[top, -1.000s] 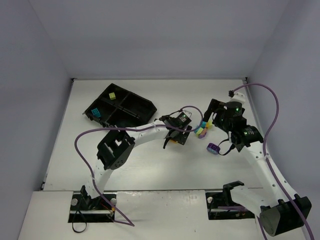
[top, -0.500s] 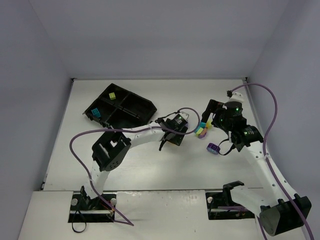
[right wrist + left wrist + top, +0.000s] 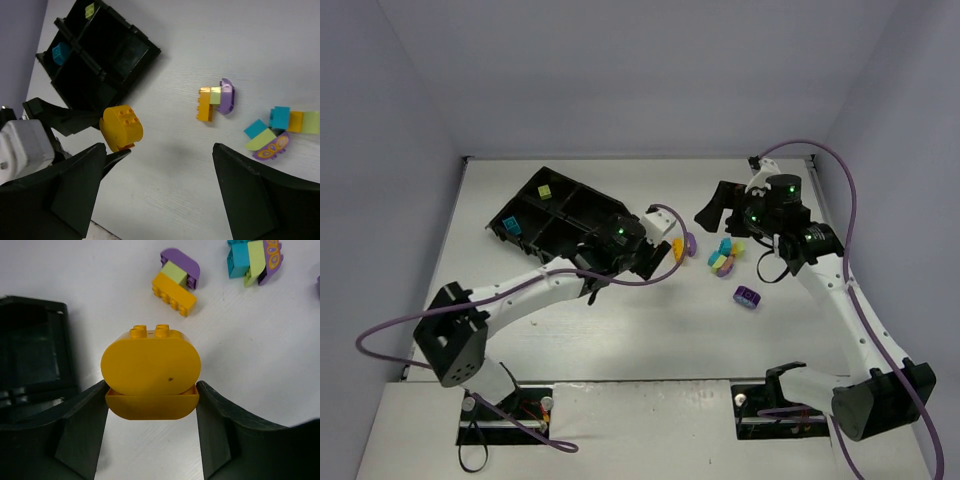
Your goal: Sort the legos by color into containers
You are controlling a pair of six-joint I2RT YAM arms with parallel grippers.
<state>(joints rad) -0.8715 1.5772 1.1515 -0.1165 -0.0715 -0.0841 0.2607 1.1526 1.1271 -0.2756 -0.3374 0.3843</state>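
— Grippers?
— Left gripper [image 3: 150, 392] pinches a rounded orange-yellow plastic brick [image 3: 150, 371], just beside the black square plastic tray [image 3: 611, 206] by the far-left corner; right gripper [image 3: 160, 167], jaws spread wide, hovers over small loose plastic bricks [image 3: 723, 259] toward the right edge.

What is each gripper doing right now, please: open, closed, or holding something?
Left gripper: closed on a rounded orange-yellow lego.
Right gripper: open, holding nothing.
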